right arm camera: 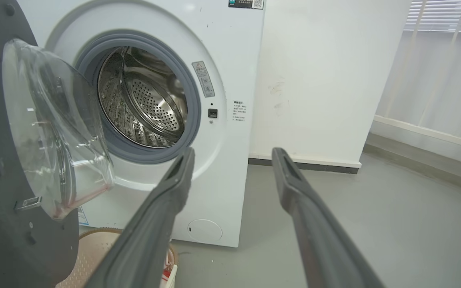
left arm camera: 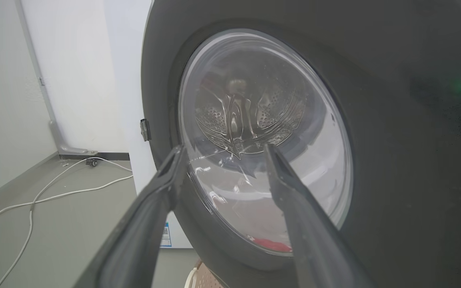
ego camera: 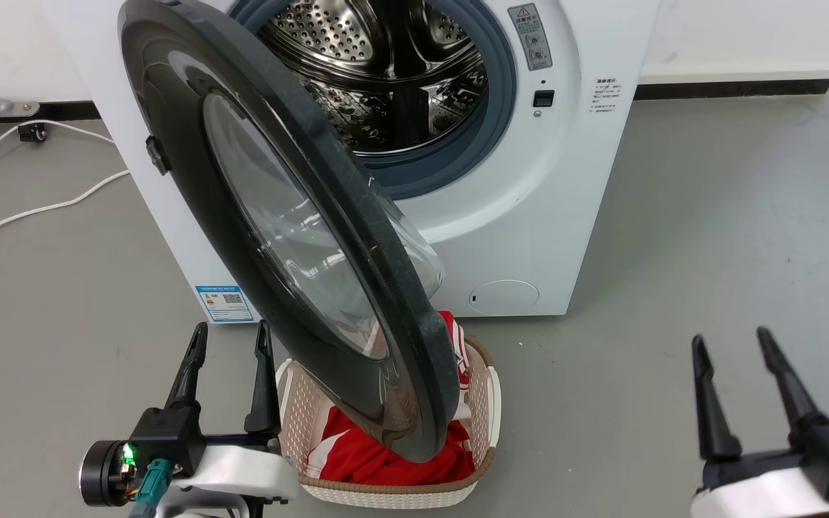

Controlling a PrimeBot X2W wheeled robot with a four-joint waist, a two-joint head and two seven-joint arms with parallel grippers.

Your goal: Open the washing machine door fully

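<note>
Door (ego camera: 281, 237) half-open, rim over basket (ego camera: 386, 493)

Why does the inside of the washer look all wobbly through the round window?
Left wrist view: the bulging glass of the washing machine door bends the steel drum behind it into wobbly shapes; the left end effector looks soft near the camera. Head view: bright glints on the drum. Right wrist view: pale reflections on the glass.
</note>
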